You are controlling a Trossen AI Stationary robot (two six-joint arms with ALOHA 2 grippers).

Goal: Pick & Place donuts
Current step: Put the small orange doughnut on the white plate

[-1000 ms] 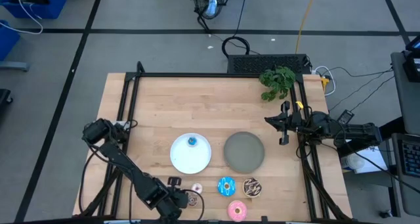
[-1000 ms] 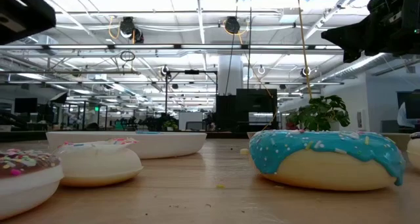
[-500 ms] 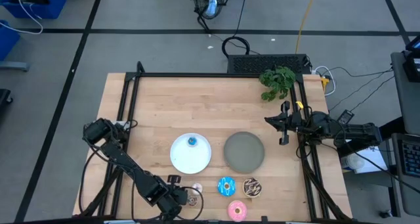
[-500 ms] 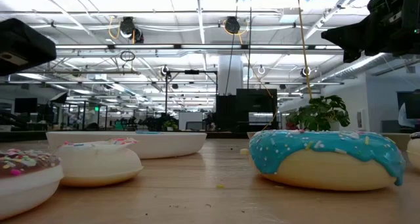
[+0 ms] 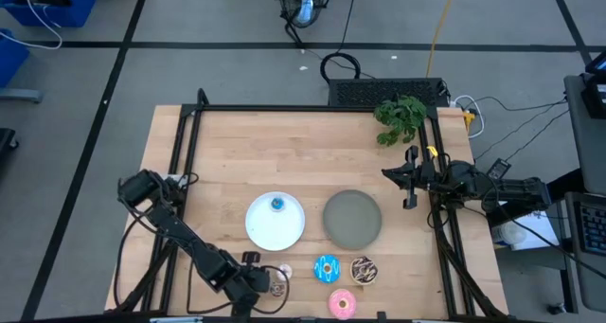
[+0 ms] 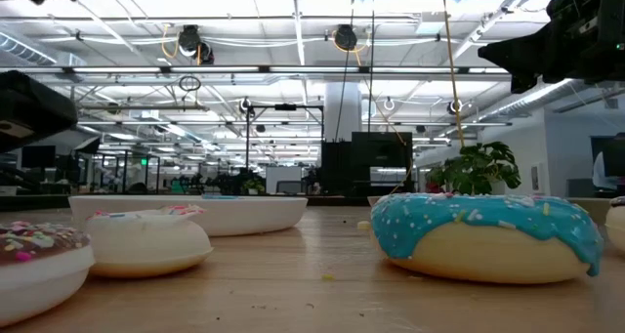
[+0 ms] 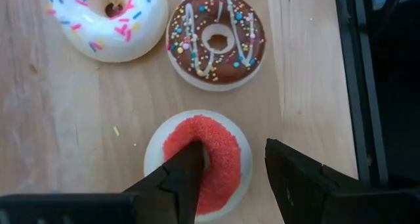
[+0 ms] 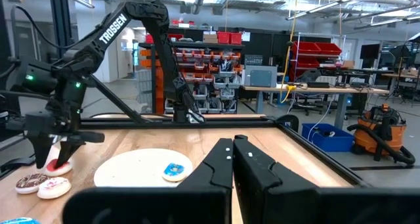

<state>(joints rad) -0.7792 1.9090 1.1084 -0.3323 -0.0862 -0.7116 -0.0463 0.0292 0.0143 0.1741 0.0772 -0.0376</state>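
Observation:
A tiny red donut [image 7: 223, 135] lies flat on the table beside a tiny brown sprinkled donut [image 7: 216, 37] and a tiny whitish-pink one [image 7: 108, 10]. My left gripper [image 7: 234, 150] is open and points down over the red donut near the table's front edge. One finger is at the donut's hole and the other stands outside its rim with a gap. A tiny blue donut [image 5: 277, 204] rests on the white plate [image 5: 258, 230]. My right gripper [image 5: 409, 181] waits shut at the table's right edge. My left gripper comes at the red donut from above, pointing steeply down. One fingertip [image 7: 194, 155] stands in or over the hole's edge [image 7: 209, 159]. The other finger [image 7: 289, 171] is clear of the rim. I cannot tell whether the first fingertip touches the donut.
The grey plate [image 5: 352, 219] sits right of the white plate. In front of it lie the blue-iced donut [image 5: 327, 268], the chocolate sprinkled donut [image 5: 363, 270] and the pink-iced donut [image 5: 342, 304]. A green plant [image 5: 400, 119] stands at the far right. A black frame rail [image 7: 357, 86] runs near the red donut.
My left gripper has come down toward the table over the tiny donuts near the front edge. The gap between its fingers is unchanged. The donuts have stayed in place.

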